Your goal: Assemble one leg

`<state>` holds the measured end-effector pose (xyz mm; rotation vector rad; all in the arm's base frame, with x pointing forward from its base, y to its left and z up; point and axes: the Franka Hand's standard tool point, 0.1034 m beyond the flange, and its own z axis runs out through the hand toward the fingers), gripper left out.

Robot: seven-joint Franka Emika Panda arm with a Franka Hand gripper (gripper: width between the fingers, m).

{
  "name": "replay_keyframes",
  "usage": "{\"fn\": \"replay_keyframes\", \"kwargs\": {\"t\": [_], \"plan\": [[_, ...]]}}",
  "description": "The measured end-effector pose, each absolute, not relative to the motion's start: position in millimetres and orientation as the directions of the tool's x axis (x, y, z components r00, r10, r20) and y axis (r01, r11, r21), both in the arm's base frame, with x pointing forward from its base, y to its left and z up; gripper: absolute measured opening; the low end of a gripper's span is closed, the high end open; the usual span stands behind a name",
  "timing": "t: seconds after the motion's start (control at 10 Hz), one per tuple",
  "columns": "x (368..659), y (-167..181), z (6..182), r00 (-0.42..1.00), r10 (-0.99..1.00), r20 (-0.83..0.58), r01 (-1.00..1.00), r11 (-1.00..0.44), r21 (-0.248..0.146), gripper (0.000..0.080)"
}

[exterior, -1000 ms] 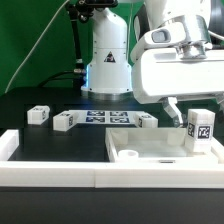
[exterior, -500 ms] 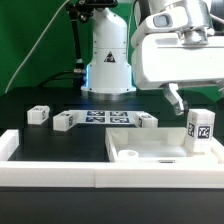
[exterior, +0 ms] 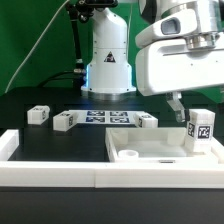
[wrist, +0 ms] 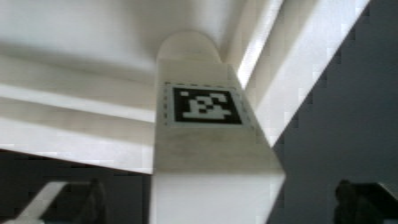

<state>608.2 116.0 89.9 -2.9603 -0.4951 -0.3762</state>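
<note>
A white leg (exterior: 201,127) with a black-and-white tag stands upright on the near right corner of the big flat white tabletop (exterior: 150,155). My gripper (exterior: 180,104) hangs over this leg, not touching it. In the wrist view the same leg (wrist: 214,140) fills the middle, with its tag facing the camera. My gripper (wrist: 214,205) is open, with its dark fingertips (wrist: 63,200) well clear on either side of the leg.
Three more white legs lie on the black table, one (exterior: 38,115) at the exterior view's left, one (exterior: 65,121) beside it and one (exterior: 148,121) behind the tabletop. The marker board (exterior: 105,118) lies between them. A white rim (exterior: 50,172) borders the front.
My gripper has risen a little and shifted toward the exterior view's right, closer to the upright leg. The leg and the other parts have not moved.
</note>
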Motion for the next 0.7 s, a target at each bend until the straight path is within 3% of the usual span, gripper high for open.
{"fn": "replay_keyframes", "kwargs": {"t": [0.4, 0.7], "plan": [[606.1, 121.6, 93.0, 0.942, 0.336, -0.007, 0.331, -0.931, -0.155, 0.0649], [608.4, 121.3, 92.8, 0.940, 0.341, 0.009, 0.339, -0.929, -0.152, 0.0649]]}}
